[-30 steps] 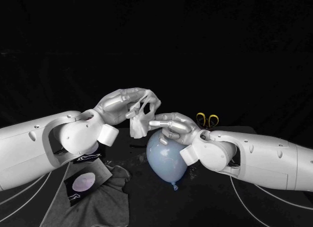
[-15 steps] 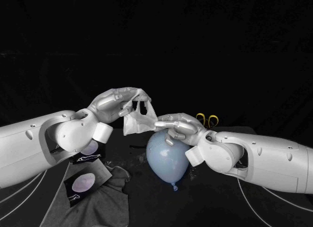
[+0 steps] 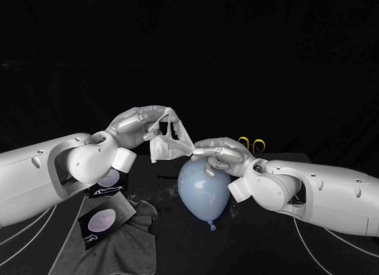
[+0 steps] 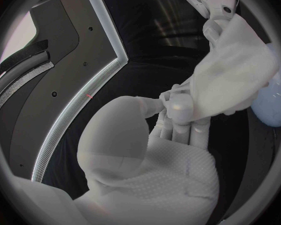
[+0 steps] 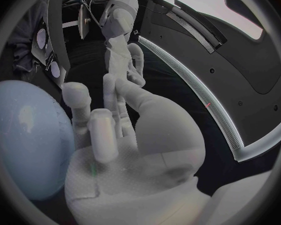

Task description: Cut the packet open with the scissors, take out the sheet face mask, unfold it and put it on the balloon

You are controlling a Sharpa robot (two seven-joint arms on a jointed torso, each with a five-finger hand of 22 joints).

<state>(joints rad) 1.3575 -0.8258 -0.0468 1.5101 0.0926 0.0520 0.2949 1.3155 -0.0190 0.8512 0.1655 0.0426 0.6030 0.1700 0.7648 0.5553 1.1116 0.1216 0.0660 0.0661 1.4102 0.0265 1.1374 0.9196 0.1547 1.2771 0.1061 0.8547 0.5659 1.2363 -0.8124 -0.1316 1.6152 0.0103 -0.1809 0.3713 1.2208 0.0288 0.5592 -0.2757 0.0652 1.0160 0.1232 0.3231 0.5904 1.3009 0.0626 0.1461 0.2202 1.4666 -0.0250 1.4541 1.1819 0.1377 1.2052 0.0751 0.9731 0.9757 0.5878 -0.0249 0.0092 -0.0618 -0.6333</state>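
**Mask (image 3: 166, 148) over the balloon (image 3: 202, 192)**

The packet (image 3: 99, 222) lies nearest you, beside the balloon. Just above the balloon, your right hand (image 3: 222, 154) pinches the mask; your left hand (image 3: 138, 127) grips its other end. The scissors (image 3: 251, 144) lie behind the balloon.

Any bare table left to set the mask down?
Bare table in front of the balloon, between the grey cloth and the right arm. Crowded: left hand and right hand hold the mask above it; scissors beyond them; packets at the cloth.
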